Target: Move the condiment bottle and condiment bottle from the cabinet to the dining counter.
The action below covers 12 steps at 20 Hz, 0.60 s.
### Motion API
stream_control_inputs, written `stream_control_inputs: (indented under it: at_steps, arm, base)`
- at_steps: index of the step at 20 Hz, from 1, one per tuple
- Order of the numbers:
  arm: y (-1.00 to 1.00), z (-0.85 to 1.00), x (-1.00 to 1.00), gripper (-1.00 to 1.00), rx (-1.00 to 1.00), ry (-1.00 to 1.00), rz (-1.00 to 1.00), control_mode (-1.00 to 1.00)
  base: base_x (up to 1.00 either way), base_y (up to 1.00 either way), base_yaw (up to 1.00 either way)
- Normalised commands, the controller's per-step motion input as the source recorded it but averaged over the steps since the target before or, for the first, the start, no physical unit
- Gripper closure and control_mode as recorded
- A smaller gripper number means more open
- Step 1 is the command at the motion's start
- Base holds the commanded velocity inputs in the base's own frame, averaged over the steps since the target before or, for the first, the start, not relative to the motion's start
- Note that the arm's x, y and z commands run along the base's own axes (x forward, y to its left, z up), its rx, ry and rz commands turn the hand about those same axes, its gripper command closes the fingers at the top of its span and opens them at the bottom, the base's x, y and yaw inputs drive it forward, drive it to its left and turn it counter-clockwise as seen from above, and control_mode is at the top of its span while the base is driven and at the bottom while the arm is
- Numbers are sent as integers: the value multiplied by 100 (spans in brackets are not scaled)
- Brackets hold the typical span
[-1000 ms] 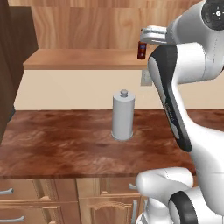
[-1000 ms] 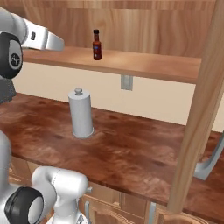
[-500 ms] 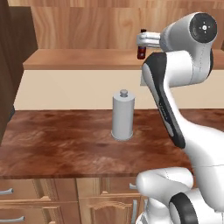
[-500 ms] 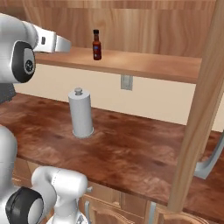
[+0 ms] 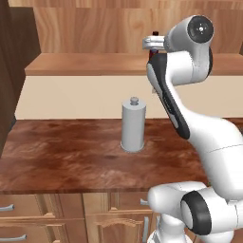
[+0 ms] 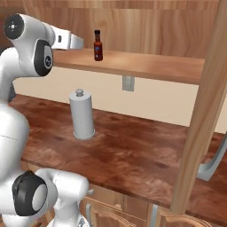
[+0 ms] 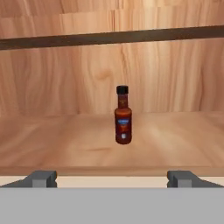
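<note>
Brown glass with a black cap and a blue label: the condiment bottle (image 7: 123, 115) stands upright on the cabinet (image 6: 146, 26) shelf, roughly mid-depth between the shelf's front edge and the wooden back wall (its label faces the hand camera). In the right base view the same bottle (image 6: 98, 45) sits towards the left end of the shelf, apart from everything else on it. The end effector (image 7: 113, 177) hovers just in front of the shelf's front edge, level with the bottle and lined up on it; its fingertips (image 7: 41, 177) are spread wide to either side, released and grasping nothing, with clear space between them and the bottle. Below the shelf, a grey cylinder (image 5: 133, 125) with a small knob on top stands upright on the reddish-brown wooden table (image 5: 57, 156), around the middle of its depth, clear of the pale wall. A wall outlet (image 6: 128, 83) sits under the shelf, to the right of the cylinder.
</note>
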Motion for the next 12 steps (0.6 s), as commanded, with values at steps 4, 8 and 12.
stream_control_inputs:
  at_steps: [4,8,12]
  arm:
    - [-15,0,65,-100,-3,11,0,-100]
    - [-21,0,54,-100,-2,7,0,-100]
    - [-18,-3,46,-100,-2,1,0,-100]
  base:
    - [0,0,0]
    - [0,0,0]
    - [0,0,0]
